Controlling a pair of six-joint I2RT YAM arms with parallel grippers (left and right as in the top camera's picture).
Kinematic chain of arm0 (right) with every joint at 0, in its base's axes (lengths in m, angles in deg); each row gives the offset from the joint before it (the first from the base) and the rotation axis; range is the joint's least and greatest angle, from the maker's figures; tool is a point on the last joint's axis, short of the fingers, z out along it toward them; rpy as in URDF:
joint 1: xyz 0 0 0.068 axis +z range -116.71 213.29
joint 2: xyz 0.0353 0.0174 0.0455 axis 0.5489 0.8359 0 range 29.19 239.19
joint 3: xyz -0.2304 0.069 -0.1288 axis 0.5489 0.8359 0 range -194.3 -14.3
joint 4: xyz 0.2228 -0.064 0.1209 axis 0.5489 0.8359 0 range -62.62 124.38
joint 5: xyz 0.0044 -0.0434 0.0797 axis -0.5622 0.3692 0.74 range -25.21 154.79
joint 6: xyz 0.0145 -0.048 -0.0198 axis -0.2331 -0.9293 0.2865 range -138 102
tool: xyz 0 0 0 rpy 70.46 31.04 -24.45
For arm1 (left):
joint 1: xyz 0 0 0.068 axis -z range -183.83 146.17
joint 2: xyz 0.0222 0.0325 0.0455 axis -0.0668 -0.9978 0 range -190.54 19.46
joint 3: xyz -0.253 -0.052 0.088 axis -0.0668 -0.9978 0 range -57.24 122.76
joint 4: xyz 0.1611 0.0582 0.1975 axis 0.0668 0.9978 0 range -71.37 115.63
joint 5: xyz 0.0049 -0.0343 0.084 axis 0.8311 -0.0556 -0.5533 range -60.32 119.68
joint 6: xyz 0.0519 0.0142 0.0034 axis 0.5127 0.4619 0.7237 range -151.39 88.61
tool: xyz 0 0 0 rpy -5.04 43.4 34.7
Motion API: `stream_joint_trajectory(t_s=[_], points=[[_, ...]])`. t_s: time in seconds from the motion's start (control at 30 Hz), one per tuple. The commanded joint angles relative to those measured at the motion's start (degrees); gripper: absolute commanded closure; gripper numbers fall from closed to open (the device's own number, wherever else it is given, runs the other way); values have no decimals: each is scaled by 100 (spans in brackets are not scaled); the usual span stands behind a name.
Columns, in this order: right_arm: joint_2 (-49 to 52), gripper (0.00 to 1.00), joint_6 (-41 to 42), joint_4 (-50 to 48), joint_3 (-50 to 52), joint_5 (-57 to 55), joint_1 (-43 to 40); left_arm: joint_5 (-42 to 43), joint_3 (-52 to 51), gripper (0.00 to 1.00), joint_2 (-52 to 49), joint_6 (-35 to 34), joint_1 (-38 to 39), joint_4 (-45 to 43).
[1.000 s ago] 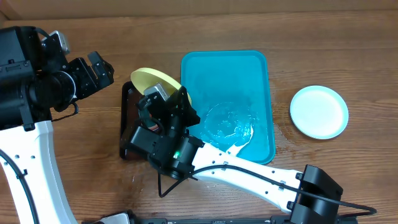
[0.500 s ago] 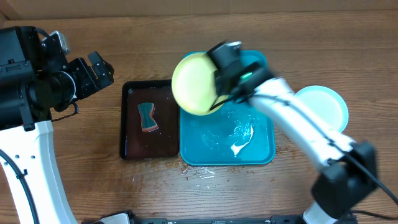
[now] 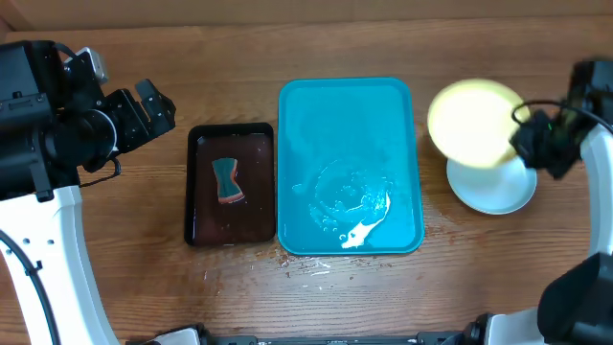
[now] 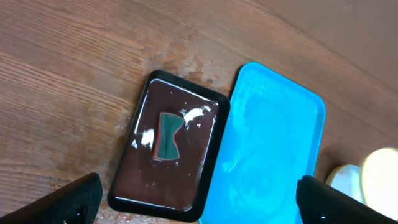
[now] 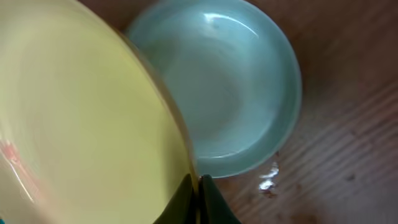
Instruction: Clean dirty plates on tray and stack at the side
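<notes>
My right gripper (image 3: 522,137) is shut on the rim of a pale yellow-green plate (image 3: 471,122) and holds it in the air, partly over a pale blue-white plate (image 3: 498,184) that lies on the table right of the teal-blue tray (image 3: 350,105). In the right wrist view the yellow plate (image 5: 81,118) fills the left, pinched at its edge by my gripper (image 5: 198,186), with the blue-white plate (image 5: 217,87) beneath. The tray holds only water and white foam (image 3: 359,230). My left gripper (image 4: 199,202) is open, high above the table's left side. A third plate is not in view.
A smaller black tray (image 3: 230,184) with dark liquid and a teal-and-red sponge (image 3: 227,180) lies just left of the teal tray; it also shows in the left wrist view (image 4: 168,146). Wet drops and foam flecks mark the wood near the trays' front edges.
My right arm has swung from over the black tray, across the teal tray, to the right side, carrying the yellow plate over the blue-white plate. The sponge is now uncovered. The left arm has not moved.
</notes>
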Motion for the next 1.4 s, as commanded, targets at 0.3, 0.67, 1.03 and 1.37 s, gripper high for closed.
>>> stream_joint_trajectory(t_s=[0.3,0.67,1.03,1.37], points=[[-48,60,24,-616,1163,769,-1021,90,39,0,26,26,-26,-7],[-1808,43,-1419,-332,752,2258,-345,90,39,0,26,26,-26,-7],[-3696,0,-1438,-225,754,2583,1729,90,39,0,26,26,-26,-7],[-3952,0,-1648,-245,774,2326,1941,90,39,0,26,26,-26,-7]])
